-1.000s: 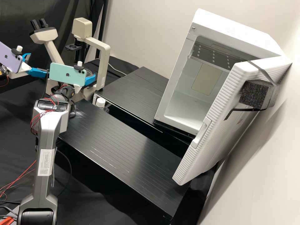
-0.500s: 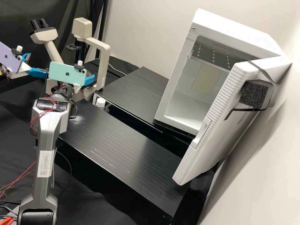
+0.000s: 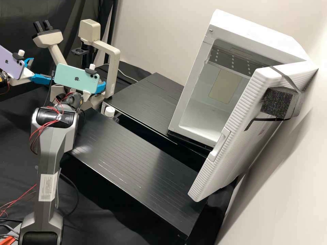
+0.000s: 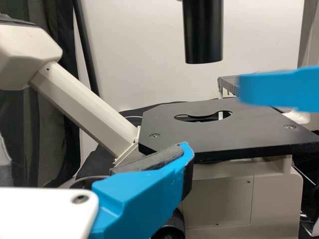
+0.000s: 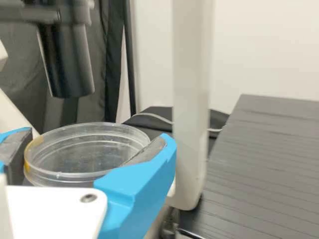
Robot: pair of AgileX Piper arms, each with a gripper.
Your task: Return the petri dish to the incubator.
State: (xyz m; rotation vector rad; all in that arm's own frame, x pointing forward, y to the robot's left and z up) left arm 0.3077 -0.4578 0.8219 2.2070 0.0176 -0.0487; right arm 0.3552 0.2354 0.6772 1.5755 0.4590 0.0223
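Observation:
In the high view my right gripper [image 3: 101,87] is beside the microscope's column, below the green phone. In the right wrist view the right gripper [image 5: 99,139] is shut on the clear petri dish [image 5: 84,154], which lies roughly level between the two blue fingers. My left gripper [image 3: 41,70] stands open at the far left of the high view. The left wrist view has the left gripper [image 4: 94,154] in front of the black microscope stage [image 4: 189,137], with one right-gripper finger [image 4: 284,89] farther off. The white incubator [image 3: 190,92] at the right has its door [image 3: 238,126] wide open.
The microscope [image 3: 112,56] rises at the back left. Two black platforms [image 3: 129,153] lie between the arms and the incubator, with a dark gap between them. A white-capped bottle [image 3: 109,111] stands by that gap. A foam block [image 3: 277,102] is strapped to the door.
The right gripper has shifted slightly to the right and up in the high view, and its arm's elbow has moved a little left. The left arm has kept still.

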